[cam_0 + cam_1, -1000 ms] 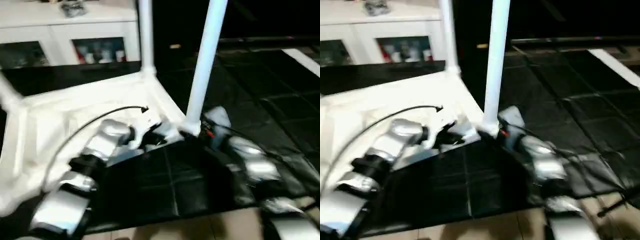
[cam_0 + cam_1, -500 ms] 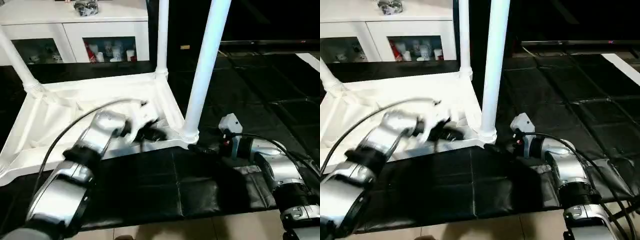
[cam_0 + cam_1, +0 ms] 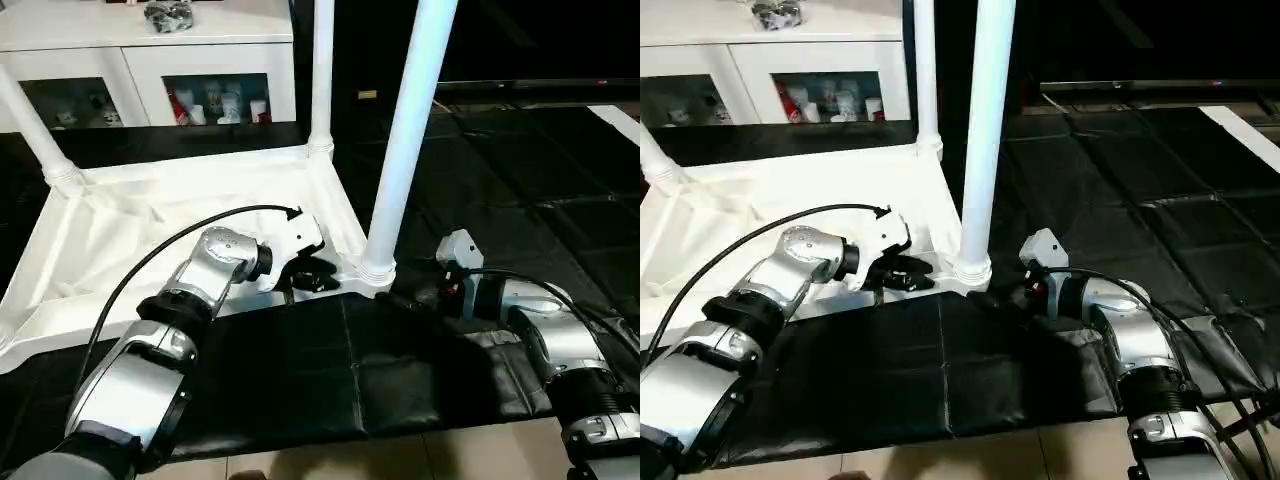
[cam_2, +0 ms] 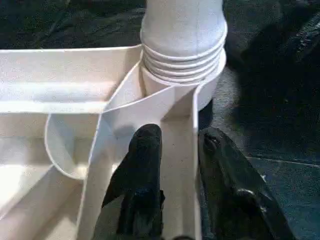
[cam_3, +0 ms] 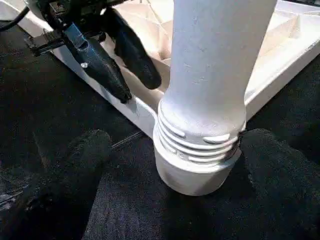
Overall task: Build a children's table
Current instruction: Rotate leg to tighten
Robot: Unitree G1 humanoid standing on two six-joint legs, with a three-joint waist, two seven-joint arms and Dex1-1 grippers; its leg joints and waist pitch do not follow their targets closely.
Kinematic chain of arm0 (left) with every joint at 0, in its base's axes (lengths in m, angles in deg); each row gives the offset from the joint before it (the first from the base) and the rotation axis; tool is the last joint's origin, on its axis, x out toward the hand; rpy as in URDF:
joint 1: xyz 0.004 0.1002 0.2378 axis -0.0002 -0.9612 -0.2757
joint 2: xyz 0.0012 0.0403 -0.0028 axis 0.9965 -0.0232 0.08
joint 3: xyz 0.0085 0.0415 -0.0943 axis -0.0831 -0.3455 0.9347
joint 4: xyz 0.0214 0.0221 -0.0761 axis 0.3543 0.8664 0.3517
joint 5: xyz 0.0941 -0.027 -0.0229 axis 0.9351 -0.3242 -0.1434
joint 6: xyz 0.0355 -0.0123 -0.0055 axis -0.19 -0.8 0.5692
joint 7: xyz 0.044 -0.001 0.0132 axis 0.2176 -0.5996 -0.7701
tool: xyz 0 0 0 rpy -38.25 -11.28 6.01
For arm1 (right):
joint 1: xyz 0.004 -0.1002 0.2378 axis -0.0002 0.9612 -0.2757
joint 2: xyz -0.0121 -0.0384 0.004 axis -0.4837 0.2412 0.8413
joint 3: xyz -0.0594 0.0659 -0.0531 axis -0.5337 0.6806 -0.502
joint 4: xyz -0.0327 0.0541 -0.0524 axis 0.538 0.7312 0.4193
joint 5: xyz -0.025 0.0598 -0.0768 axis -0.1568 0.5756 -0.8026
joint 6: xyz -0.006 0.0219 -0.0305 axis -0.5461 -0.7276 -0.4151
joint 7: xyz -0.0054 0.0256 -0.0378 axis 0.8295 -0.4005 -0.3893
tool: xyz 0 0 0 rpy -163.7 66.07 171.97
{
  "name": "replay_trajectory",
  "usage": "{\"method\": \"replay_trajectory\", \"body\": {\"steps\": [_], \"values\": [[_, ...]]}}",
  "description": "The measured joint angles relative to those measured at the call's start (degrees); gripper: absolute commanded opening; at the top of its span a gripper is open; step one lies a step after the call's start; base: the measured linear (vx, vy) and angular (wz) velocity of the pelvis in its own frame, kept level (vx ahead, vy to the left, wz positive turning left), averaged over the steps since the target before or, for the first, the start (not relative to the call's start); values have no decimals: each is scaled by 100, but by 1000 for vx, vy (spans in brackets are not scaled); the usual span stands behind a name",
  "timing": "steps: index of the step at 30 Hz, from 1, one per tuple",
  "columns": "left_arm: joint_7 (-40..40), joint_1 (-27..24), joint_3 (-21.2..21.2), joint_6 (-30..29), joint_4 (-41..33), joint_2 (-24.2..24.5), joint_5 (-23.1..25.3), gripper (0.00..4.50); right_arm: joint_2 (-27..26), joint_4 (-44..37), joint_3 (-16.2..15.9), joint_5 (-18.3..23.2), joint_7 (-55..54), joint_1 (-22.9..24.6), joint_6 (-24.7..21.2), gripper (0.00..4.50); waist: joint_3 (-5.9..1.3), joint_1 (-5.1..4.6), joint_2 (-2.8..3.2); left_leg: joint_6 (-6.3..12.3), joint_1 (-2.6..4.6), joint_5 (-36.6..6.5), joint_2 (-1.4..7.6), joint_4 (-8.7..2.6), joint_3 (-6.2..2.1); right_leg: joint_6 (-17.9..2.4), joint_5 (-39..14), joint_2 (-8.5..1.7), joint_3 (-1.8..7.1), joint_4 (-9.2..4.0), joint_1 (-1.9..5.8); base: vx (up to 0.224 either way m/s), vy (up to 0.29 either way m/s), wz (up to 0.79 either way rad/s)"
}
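The table top lies upside down on the black floor mat, ribs up, with three legs seen standing in its corners. The near leg rises at about one o'clock from the centre of the head view, screwed into the corner socket closest to the robot.

A second ago the head view was smeared and tilted; now it has settled, and the left gripper has gone from sweeping across the frame to straddling the table's rim, one finger inside the wall, one outside, right by that corner. The fingers sit close, but whether they actually pinch the wall I can't tell.

The right gripper has pulled in at three o'clock of the leg's base, fingers spread wide either side of the threaded collar, not touching it.

That reads as bracing the top while the leg gets a final check or twist.

Beyond, at eleven o'clock, a white cabinet with glass doors stands against the wall, and the black creased mat runs off to the right.
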Motion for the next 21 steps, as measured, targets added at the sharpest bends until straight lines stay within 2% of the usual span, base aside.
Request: {"method": "replay_trajectory", "body": {"steps": [7,9,13,14,18,19,21], "values": [[-40,40,-39,-27,160,0,68,150,-2,0,-31,-1,-2,0,4,450,0,-3,0,0,-1,0,0,0,0,0,0,0,0,1,0,0,0,0],[-39,45,-42,-43,211,0,68,125,-12,0,-50,-3,-7,0,5,450,0,-2,0,0,-1,0,0,0,0,0,0,0,1,1,0,0,0,0],[44,50,-35,-91,337,-3,49,112,-15,0,-69,-7,-30,0,13,450,0,-2,0,0,-1,0,0,0,0,0,0,0,1,1,0,0,0,0],[65,52,-24,-124,349,-2,49,83,-15,0,-72,-8,-33,0,15,450,0,-2,0,0,-1,0,0,0,0,0,0,0,1,1,0,0,0,0],[189,54,-21,-131,356,3,48,70,-14,0,-85,-8,-35,0,20,450,0,-3,0,0,-1,0,0,0,0,0,0,0,1,1,0,0,0,0],[199,54,-21,-131,356,4,48,45,-14,0,-86,-8,-37,0,22,450,0,-3,0,0,-1,0,0,0,0,0,0,0,1,0,0,0,0,0],[226,54,-22,-131,356,4,48,38,-14,0,-89,-8,-40,0,24,450,0,-3,0,0,-1,0,0,0,0,0,0,0,1,0,0,0,0,0]]}}
